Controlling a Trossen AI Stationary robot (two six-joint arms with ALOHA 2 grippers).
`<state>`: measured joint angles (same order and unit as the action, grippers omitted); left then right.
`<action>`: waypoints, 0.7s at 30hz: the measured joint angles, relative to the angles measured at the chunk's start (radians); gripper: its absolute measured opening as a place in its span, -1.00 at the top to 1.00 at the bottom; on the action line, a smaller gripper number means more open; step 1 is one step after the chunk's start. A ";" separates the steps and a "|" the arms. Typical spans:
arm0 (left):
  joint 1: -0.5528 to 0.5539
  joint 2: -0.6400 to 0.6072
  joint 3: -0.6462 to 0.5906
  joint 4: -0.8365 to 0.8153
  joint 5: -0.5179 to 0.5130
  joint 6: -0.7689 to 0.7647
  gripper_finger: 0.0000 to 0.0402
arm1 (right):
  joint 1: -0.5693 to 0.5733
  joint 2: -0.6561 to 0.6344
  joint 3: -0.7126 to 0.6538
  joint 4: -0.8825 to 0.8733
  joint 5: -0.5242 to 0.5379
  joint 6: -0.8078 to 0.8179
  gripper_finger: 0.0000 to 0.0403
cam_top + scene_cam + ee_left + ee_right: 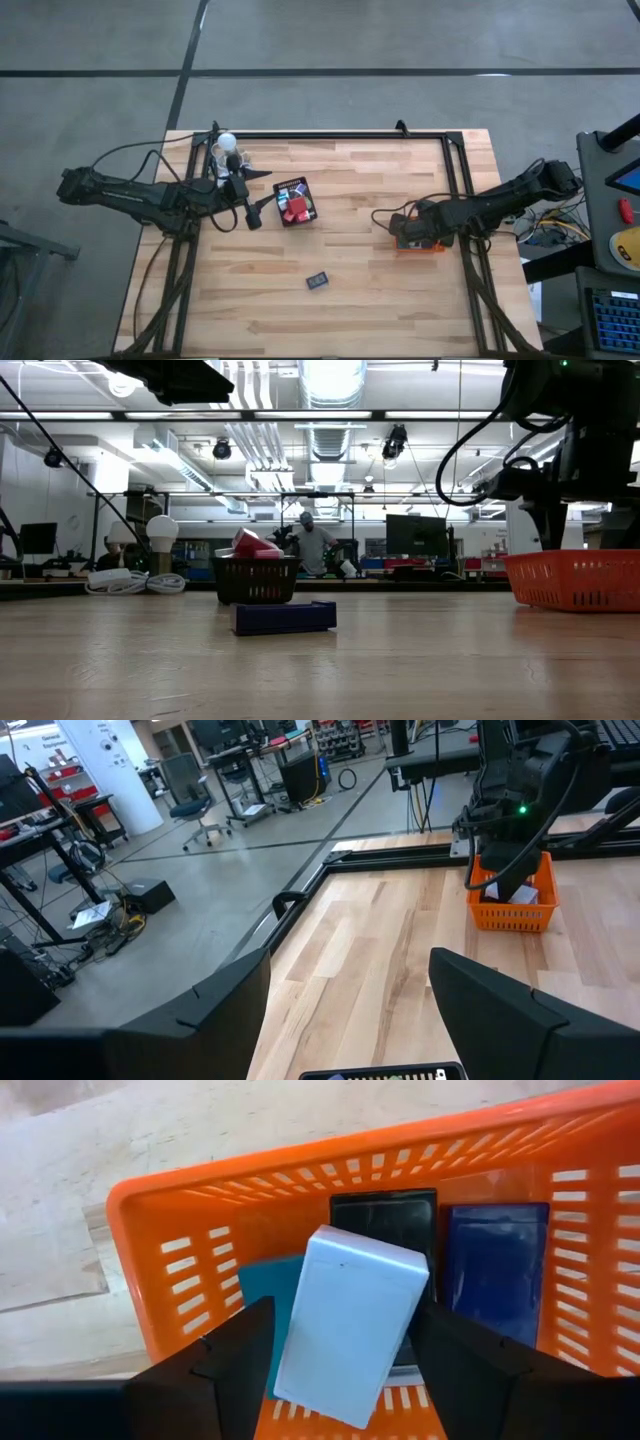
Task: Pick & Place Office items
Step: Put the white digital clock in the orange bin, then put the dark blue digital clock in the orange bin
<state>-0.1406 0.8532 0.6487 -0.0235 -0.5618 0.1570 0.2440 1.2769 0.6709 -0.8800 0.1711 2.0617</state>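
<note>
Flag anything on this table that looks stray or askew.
One small dark rectangular block lies alone on the bare wood, outside both the black mesh tray and the orange plastic basket. Between the right gripper fingers, a white rectangular block sits tilted over the basket.

I saw a pale wood tabletop (380,250) with visible grain, a slotted orange plastic tray (190,1250), and a smooth matt white block (350,1320).

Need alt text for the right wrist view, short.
A white rectangular block sits tilted between the right gripper's two dark fingers, over an orange slotted plastic basket. Inside the basket lie a black flat rectangle, a dark blue one and a teal one; light wooden tabletop beyond.
</note>
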 joint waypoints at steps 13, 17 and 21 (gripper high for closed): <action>0.000 0.000 0.000 0.000 0.000 0.000 -0.37 | 0.000 0.001 0.131 -0.098 0.012 -0.078 -0.11; 0.000 0.000 0.000 0.000 0.000 0.000 -0.37 | 0.000 0.001 0.163 -0.137 0.042 -0.092 -0.12; 0.000 0.000 0.000 0.000 0.000 0.000 -0.37 | 0.000 0.001 0.192 -0.162 0.066 -0.130 -0.12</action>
<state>-0.1402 0.8535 0.6487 -0.0231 -0.5617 0.1570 0.2443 1.2781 0.8632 -1.0419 0.2367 1.9318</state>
